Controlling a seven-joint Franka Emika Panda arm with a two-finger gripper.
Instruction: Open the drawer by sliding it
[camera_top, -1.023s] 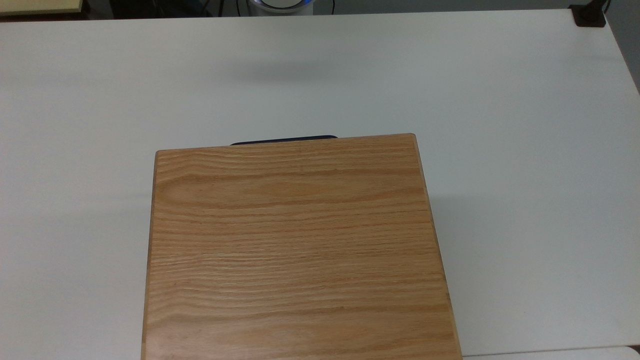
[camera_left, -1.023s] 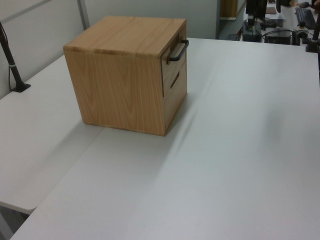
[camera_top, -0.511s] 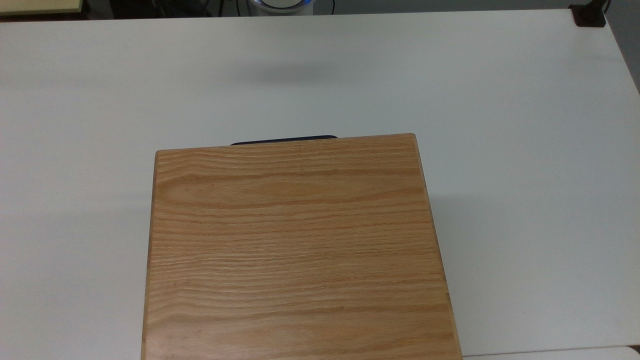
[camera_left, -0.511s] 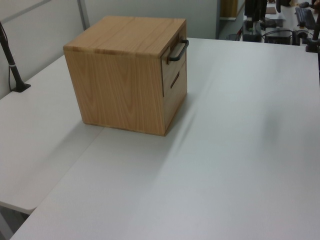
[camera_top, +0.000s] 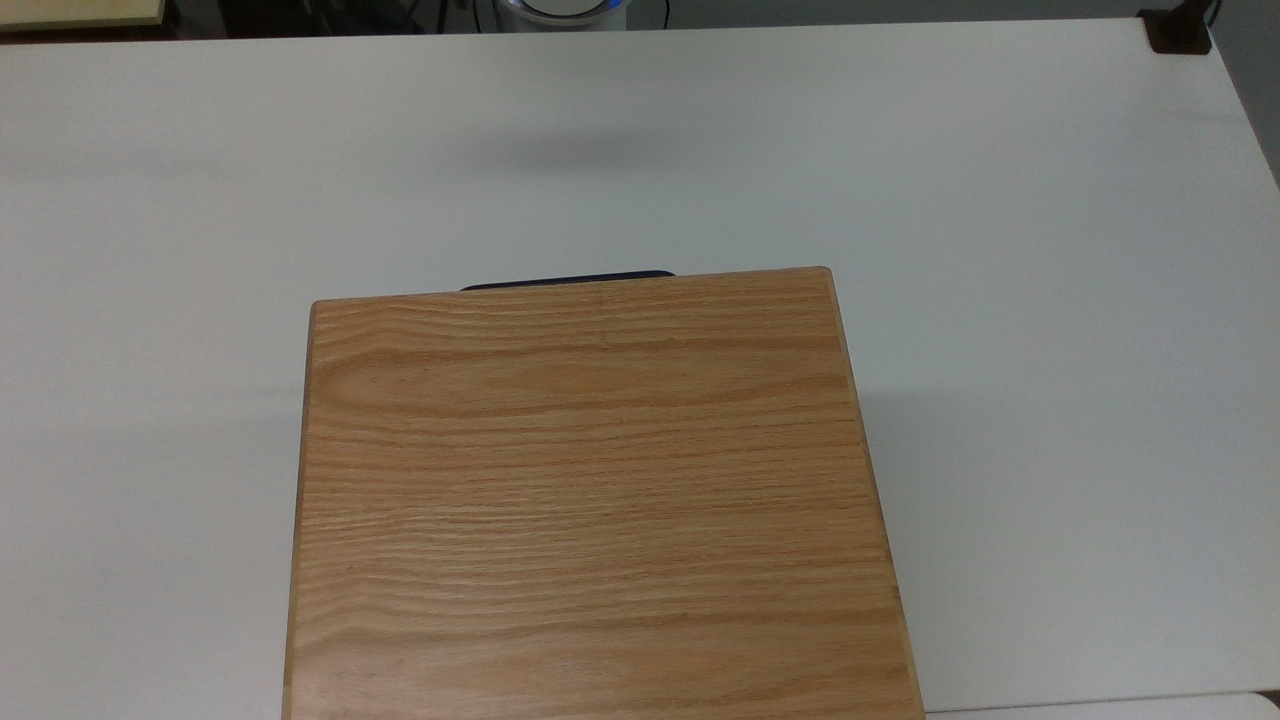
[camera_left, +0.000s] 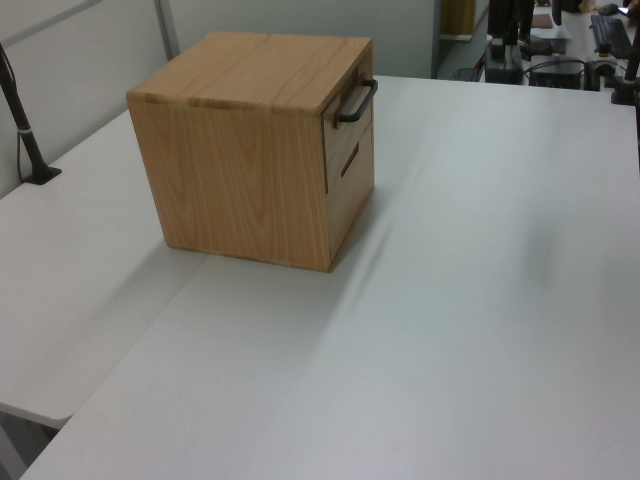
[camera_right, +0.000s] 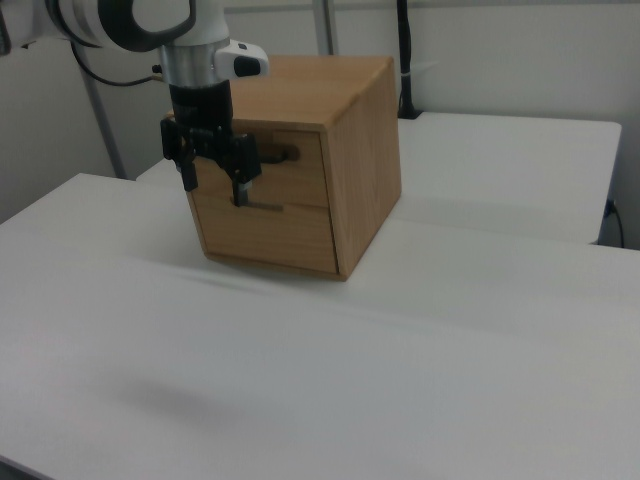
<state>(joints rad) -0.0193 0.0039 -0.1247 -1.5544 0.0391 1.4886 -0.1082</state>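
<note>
Right view: the gripper (camera_right: 213, 184) is seen spread apart, hanging before the cabinet (camera_right: 345, 170).
The drawer (camera_left: 347, 128) is set flush in the cabinet's upper front, its black handle (camera_top: 567, 280) untouched; the cabinet is stood on the white table (camera_top: 1000, 200).

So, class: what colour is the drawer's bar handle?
Black; the handle shows best in the left view.
</note>
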